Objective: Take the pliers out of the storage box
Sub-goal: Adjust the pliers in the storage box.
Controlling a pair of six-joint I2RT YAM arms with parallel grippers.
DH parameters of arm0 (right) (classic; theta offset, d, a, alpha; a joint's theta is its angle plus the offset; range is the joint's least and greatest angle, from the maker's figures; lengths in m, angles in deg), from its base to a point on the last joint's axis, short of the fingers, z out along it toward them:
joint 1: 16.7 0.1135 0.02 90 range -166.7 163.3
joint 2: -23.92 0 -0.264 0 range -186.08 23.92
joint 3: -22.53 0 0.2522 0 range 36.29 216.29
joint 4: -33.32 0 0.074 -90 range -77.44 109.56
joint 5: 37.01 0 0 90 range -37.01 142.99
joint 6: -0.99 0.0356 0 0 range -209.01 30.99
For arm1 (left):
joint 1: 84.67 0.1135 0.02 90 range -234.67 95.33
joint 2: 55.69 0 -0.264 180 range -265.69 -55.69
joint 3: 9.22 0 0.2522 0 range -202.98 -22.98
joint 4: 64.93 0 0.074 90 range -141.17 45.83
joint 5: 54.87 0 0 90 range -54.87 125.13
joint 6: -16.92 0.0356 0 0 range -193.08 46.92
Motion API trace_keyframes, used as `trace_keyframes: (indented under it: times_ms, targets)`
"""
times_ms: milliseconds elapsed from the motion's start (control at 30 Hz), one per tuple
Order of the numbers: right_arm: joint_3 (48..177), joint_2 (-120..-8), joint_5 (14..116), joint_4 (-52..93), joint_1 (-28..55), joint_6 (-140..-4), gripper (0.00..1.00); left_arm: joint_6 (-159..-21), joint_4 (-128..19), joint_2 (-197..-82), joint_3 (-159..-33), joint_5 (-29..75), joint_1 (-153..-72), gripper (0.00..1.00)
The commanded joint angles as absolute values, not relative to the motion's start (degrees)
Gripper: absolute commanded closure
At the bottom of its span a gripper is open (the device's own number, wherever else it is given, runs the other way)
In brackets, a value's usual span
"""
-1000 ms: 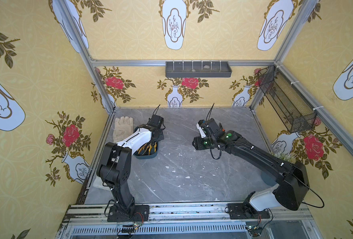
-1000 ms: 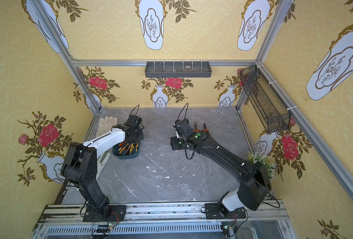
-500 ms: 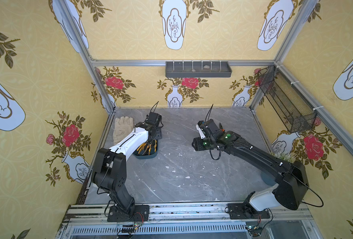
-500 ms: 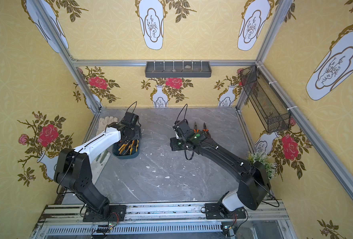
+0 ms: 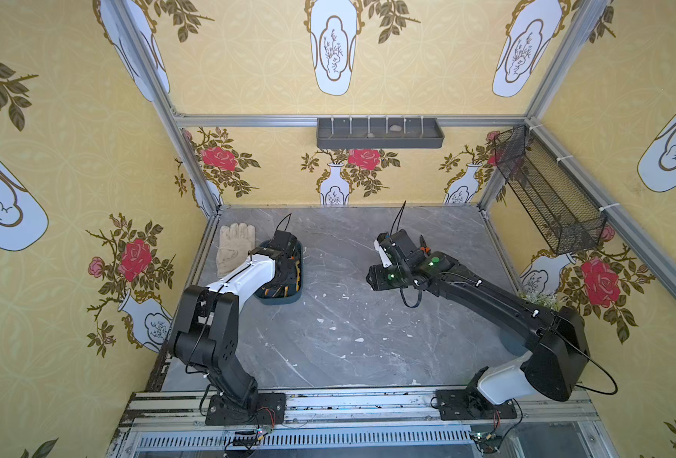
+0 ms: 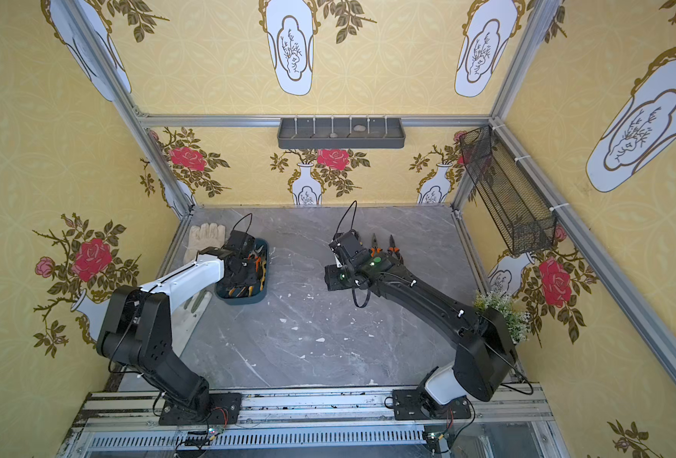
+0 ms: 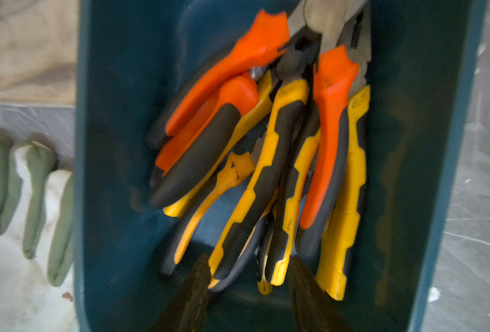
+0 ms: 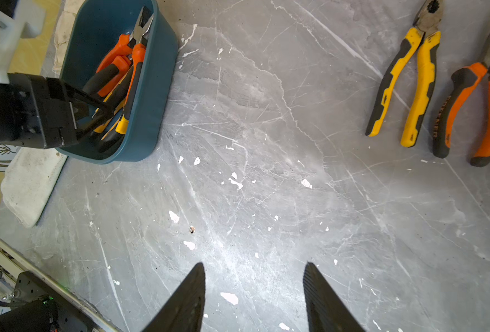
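Grey marbled counter (image 5: 348,337) lies bare nearest the rail. The right fingers (image 8: 186,299) hang over it, spread, with nothing between them; that arm looks idle.

A little farther in, on the left, sits the teal box (image 5: 284,299), and the left arm reaches down into it. The left fingers (image 7: 194,296) stand partly apart inside the box, straddling the butt ends of a few yellow-and-black handles. That wrist view is blurred, so I cannot tell whether the pads press on those handles or only flank them. The pliers (image 7: 269,161) lie heaped in the box with their handles toward the fingers and their dark jaws at the far wall, orange pairs crossing yellow ones.

Beyond the right wrist, the laid-out pairs (image 8: 422,86), one yellow and two orange, rest side by side on the counter, well apart from the box. Farthest off, just beside the box's far corner, lies a pale glove (image 5: 235,246).

The step in hand looks like the pick of another pair from the heap, with most of the job left to do. The next move calls for closing on one pair only. The handles overlap, so a bite at the butt ends could catch two tools, or just one leg of a pair. Then comes a straight lift clear of the rim, watching that the light box does not drag along, and a carry toward the row.
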State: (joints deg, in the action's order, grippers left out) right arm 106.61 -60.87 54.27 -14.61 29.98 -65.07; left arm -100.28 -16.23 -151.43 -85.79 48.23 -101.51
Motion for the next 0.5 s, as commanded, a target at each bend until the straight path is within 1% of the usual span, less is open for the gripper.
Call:
trace_keyframes:
  times_ms: [0, 133, 167, 200, 233, 267, 300, 467]
  targets:
    - [106.82, -60.98, 54.03, -12.95, 30.06, -65.02, 0.45, -101.1, -18.02, -152.49, -85.17, 46.64, -101.46, 0.56]
    - [106.56, -61.15, 53.83, -12.87, 30.11, -65.02, 0.45, -100.91, -18.21, -152.76, -84.51, 46.38, -101.46, 0.63]
    - [106.55, -61.18, 53.95, -12.87, 30.09, -65.06, 0.45, -100.83, -18.21, -152.84, -84.42, 46.25, -101.37, 0.66]
    - [106.52, -61.24, 53.95, -12.78, 30.07, -65.02, 0.45, -100.74, -18.19, -152.77, -84.41, 46.24, -101.37, 0.72]
    - [106.59, -61.4, 54.02, -12.72, 30.09, -65.04, 0.45, -100.61, -18.06, -152.56, -84.42, 46.11, -101.33, 0.8]
    - [106.73, -61.5, 54.04, -12.7, 30.07, -65.02, 0.45, -100.53, -18.28, -152.1, -84.27, 46.03, -101.37, 0.92]
    - [106.92, -61.66, 54.13, -12.74, 30.13, -65.15, 0.45, -100.44, -18.38, -151.34, -84.16, 46.03, -101.33, 1.0]
    - [107.91, -62.03, 54.11, -12.89, 30.06, -65.4, 0.45, -99.8, -17.16, -148.18, -84.82, 47.53, -101.35, 1.0]
